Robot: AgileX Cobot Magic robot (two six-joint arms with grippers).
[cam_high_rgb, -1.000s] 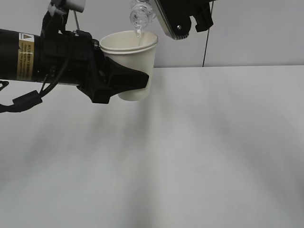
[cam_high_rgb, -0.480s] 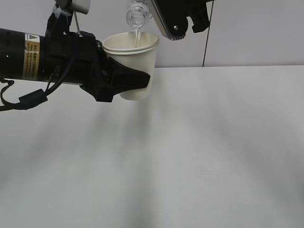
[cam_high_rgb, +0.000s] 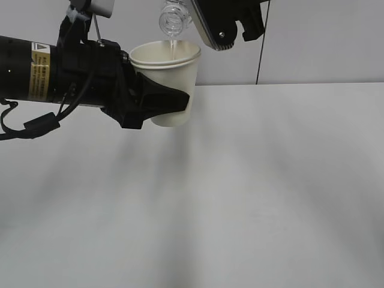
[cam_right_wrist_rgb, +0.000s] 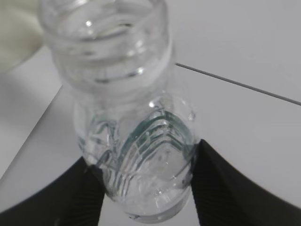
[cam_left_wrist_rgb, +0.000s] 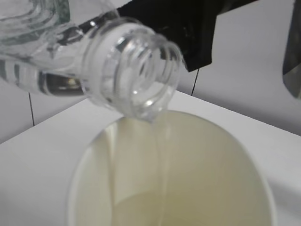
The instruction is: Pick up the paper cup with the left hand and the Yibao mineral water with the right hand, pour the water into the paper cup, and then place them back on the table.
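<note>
Pouring is the step in hand. The left hand [cam_high_rgb: 171, 102] grips the paper cup [cam_high_rgb: 170, 81] around its lower half, holding it upright and well clear of the white surface [cam_high_rgb: 270, 180]. The right hand [cam_high_rgb: 225, 21], at the top of the exterior view, is clamped on the water bottle [cam_high_rgb: 174, 18]; the right wrist view shows its two black fingers [cam_right_wrist_rgb: 225, 188] pressed against the ribbed body on either side. The bottle is tipped neck-down, with its open mouth [cam_left_wrist_rgb: 136, 75] just above the cup's rim and inside its outline. A thin stream of water [cam_left_wrist_rgb: 157, 155] falls from the lip into the cup, and a shallow pool [cam_left_wrist_rgb: 155, 207] already lies at the bottom. Some water remains inside the bottle.

Picking up looks complete, and only part of the pour seems done. The next move calls for holding the cup level and steady under the stream. Then the bottle must be tilted back upright before it is drawn away, so that no drips land outside the rim. After that, both go down onto the surface, well apart, and each hand lets go.
</note>
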